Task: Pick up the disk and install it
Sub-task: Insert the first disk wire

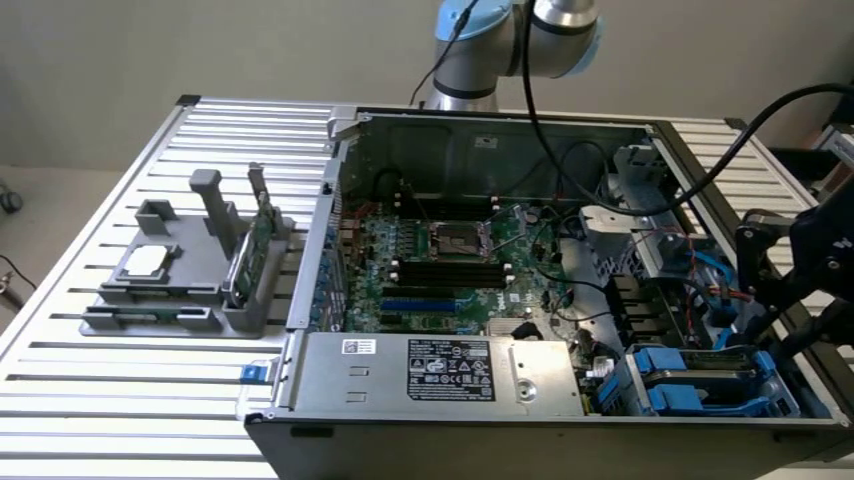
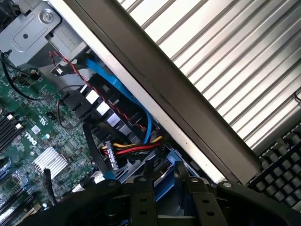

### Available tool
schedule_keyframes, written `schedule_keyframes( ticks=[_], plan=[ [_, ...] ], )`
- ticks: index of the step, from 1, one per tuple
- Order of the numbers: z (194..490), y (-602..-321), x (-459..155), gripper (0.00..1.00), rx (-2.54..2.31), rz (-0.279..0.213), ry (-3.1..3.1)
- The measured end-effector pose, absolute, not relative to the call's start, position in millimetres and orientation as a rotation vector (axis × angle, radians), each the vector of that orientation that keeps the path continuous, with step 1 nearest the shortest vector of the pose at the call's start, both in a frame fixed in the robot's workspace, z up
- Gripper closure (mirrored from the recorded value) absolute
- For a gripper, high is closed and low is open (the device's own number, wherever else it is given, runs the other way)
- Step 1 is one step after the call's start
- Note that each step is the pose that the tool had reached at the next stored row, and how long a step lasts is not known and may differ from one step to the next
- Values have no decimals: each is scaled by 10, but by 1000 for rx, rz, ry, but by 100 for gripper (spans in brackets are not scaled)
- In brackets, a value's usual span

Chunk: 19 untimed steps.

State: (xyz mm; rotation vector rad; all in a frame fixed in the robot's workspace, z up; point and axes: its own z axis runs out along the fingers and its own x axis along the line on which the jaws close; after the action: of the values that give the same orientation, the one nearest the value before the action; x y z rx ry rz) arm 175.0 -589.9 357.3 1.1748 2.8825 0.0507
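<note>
Gripper (image 2: 162, 188) clamped on the disk (image 2: 164, 172) — blue carrier between its fingers (image 2: 141, 188), inside the case (image 1: 627, 128) by its wall; cables (image 2: 136, 147), motherboard (image 2: 28, 136) just beside; tray (image 1: 147, 320) well apart — holding chip (image 1: 144, 262), card (image 1: 254, 250)

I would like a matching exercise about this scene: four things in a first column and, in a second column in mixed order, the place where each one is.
Things
1. disk
2. silver chip
3. green circuit card
4. power supply

Places
A. standing on edge in the grey holder
B. inside the case, in the near corner at the exterior view's right
C. lying flat on the grey holder
D. inside the case, along its near wall

Pairs: 1-B, 2-C, 3-A, 4-D
</note>
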Motion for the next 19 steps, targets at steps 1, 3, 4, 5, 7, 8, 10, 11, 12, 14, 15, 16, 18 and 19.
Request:
schedule_keyframes(
  ticks=[1, 3, 4, 5, 7, 8, 10, 11, 12, 14, 15, 16, 18, 19],
  plan=[
    [3573, -5900, 1750, 69, 1190, 50, 2877],
    [3571, -5900, 1750, 69, 1223, 49, 2865],
    [3570, -5900, 1750, 69, 1239, 49, 2858],
    [3569, -5900, 1750, 69, 1255, 49, 2851],
    [3567, -5900, 1748, 69, 1281, 59, 2843],
    [3568, -5899, 1742, 69, 1288, 70, 2843],
    [3569, -5899, 1731, 69, 1302, 91, 2844],
    [3567, -5899, 1731, 69, 1313, 101, 2842],
    [3565, -5900, 1731, 69, 1324, 111, 2839],
    [3551, -5906, 1731, 69, 1344, 121, 2832],
    [3540, -5912, 1731, 69, 1353, 123, 2828],
    [3530, -5918, 1730, 69, 1361, 124, 2824],
    [3511, -5929, 1730, 69, 1377, 129, 2817],
    [3504, -5934, 1730, 69, 1383, 134, 2816]
  ],
)
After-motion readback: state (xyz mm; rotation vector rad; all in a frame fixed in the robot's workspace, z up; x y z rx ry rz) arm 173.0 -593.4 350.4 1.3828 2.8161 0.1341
